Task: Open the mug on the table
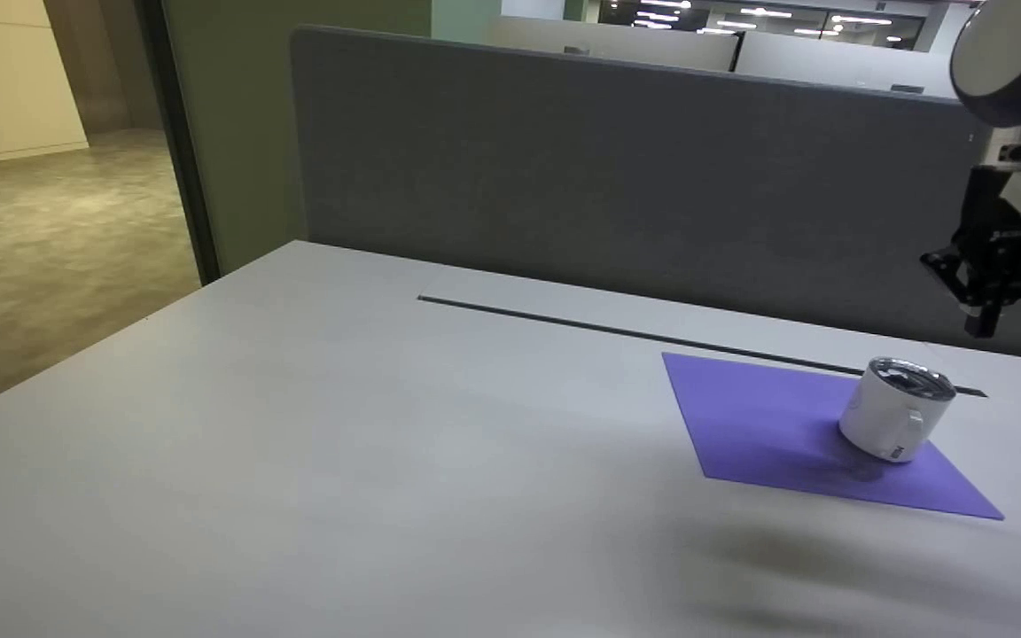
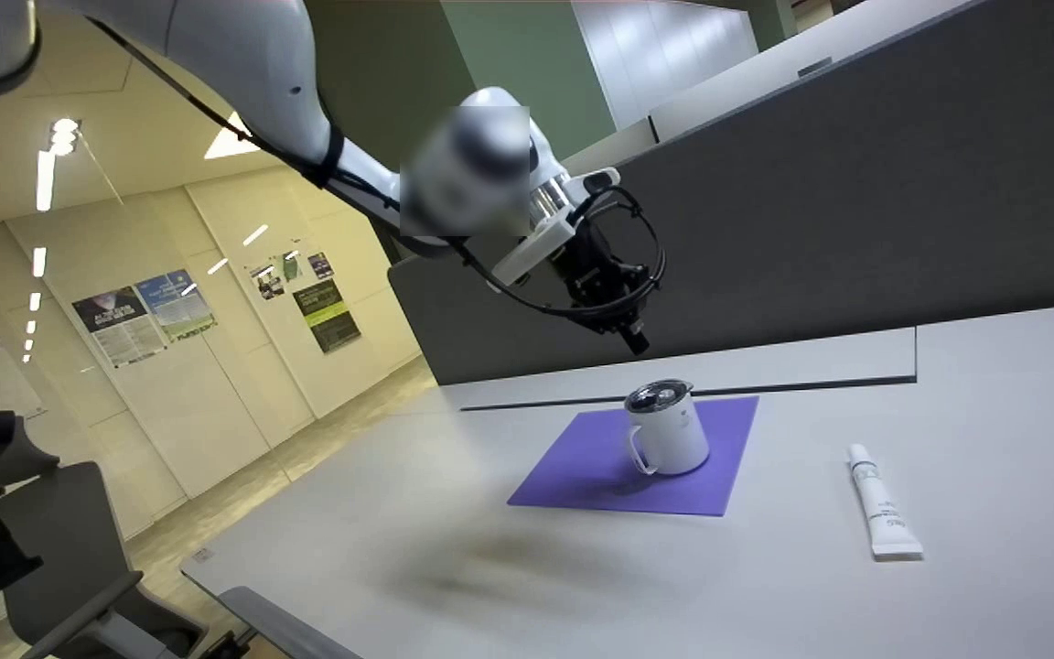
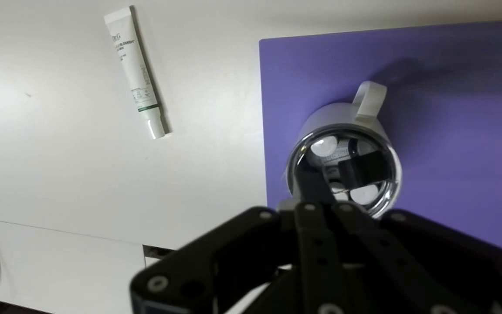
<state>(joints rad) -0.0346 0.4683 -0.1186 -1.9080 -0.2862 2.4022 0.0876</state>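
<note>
Arm (image 2: pixel 252 73): rounded segments finished in white; one joint (image 2: pixel 465 172) blurred
Strap (image 2: pixel 333 151): black, wrapped round the arm
Cable (image 2: pixel 573 313): black, strung along the arm and looped
Collar (image 2: pixel 548 199): silvery metal
Fingers (image 3: pixel 316 253): black, slender
Screws (image 3: pixel 158 283): grey, round-headed, set into black linkage (image 3: pixel 216 246)

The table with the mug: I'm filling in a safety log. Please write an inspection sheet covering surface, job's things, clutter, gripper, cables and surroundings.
Surface: light grey table with a thin dark slot; purple mat lying flat on it.
Job's things: white mug upright on the mat; lid on, whether it has an open sip hole cannot be told.
Clutter: white tube lying beside the mat, not on it.
Gripper: gripper looks shut, raised higher than the mug and not touching it; held object, nothing seen.
Cables: black cable runs along the arm and loops out by the gripper.
Surroundings: dark grey partition behind the table; office chair in an exterior view.
</note>
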